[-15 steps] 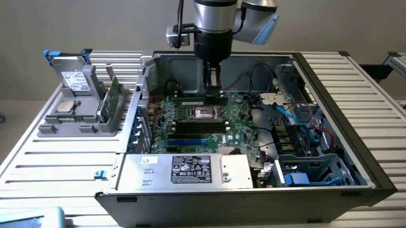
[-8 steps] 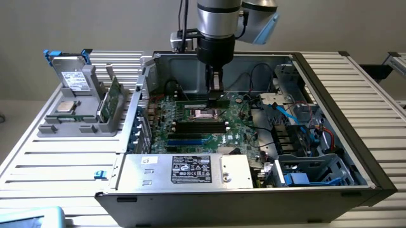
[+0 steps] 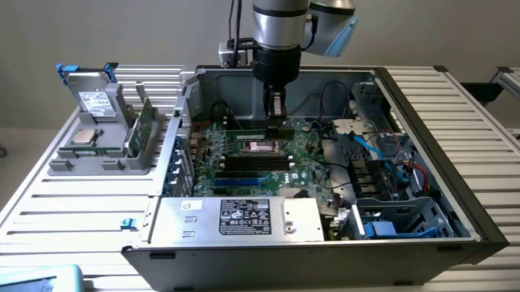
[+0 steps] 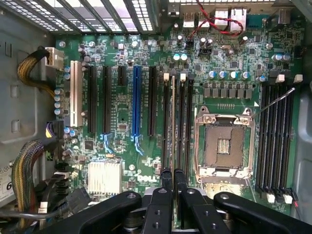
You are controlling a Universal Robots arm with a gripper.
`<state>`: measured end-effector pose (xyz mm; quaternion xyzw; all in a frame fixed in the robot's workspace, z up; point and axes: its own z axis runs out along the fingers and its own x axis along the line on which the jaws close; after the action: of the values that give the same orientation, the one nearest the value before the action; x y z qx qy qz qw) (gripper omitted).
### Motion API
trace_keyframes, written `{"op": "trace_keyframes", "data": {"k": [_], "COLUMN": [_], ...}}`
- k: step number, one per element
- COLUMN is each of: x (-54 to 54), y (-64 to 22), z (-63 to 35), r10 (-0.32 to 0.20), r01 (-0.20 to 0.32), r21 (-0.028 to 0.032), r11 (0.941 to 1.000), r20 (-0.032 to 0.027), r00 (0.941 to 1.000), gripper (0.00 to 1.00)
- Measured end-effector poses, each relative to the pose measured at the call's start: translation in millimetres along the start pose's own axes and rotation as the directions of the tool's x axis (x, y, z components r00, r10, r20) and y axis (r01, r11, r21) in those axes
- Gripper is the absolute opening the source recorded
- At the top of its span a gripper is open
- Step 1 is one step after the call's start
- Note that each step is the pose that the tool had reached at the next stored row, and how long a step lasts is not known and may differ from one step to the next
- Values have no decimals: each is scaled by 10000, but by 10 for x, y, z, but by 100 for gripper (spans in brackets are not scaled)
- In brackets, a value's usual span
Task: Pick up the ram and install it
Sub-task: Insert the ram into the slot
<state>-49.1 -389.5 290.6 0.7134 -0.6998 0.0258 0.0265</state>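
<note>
The black two-fingered gripper (image 4: 172,176) is pinched almost shut on the long, narrow green circuit-board ram (image 4: 172,122) — held edge-on between its fingertips, in line with the motherboard's black memory slots (image 4: 188,126), beside the square metal processor socket (image 4: 223,144).

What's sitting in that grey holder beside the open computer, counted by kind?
Grey boxy drive: 1
Square silver processor chip: 1
Green circuit-board pieces: 2
Total: 4
</note>
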Motion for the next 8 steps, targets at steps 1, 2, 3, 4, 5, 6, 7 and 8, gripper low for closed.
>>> {"op": "trace_keyframes", "data": {"k": [1, 2, 3, 4, 5, 6, 7, 8], "x": [-1, -8, -14, -21, -26, -31, -34, -36], "y": [0, -1, 0, -1, -1, -2, -2, -2], "z": [2, 4, 7, 10, 12, 17, 24, 35], "r10": [12, 34, 63, 90, 110, 130, 143, 146], "r01": [-12, -34, -63, -90, -110, -130, -143, -146], "r21": [-2, -7, -9, -10, -13, -15, -15, -15], "r11": [10000, 10000, 10000, 10000, 9999, 9999, 9999, 9999], "r20": [0, 0, 1, 2, 1, 1, 3, 2], "r00": [10000, 10000, 10000, 10000, 9999, 9999, 9999, 9999], "gripper": [13, 13, 13, 13, 13, 13, 13, 13]}}
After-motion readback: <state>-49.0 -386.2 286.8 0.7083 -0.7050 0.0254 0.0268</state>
